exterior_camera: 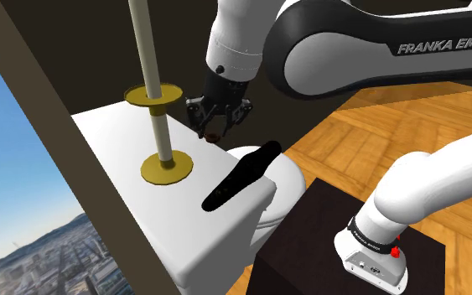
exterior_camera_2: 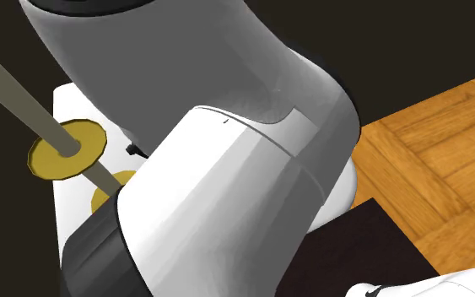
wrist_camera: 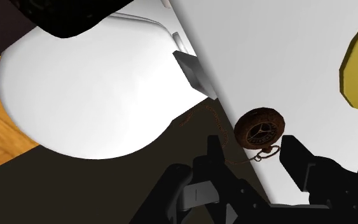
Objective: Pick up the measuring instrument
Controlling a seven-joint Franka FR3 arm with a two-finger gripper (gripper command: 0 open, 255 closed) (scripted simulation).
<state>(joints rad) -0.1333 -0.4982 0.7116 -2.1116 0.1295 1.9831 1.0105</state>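
White toilet-tank top; brown pocket watch lies near its edge; gripper spread apart, holding nothing, poised over it; judged light, rigid, slippery; grasp across round case.

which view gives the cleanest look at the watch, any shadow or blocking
Wrist view: watch evenly lit on the white top, unblocked, by the open gripper. Shoulder view: it lies dim under the gripper. Second exterior view: the arm hides most of the top.

A wood parquet floor, dark brown walls, and a window overlooking a city.
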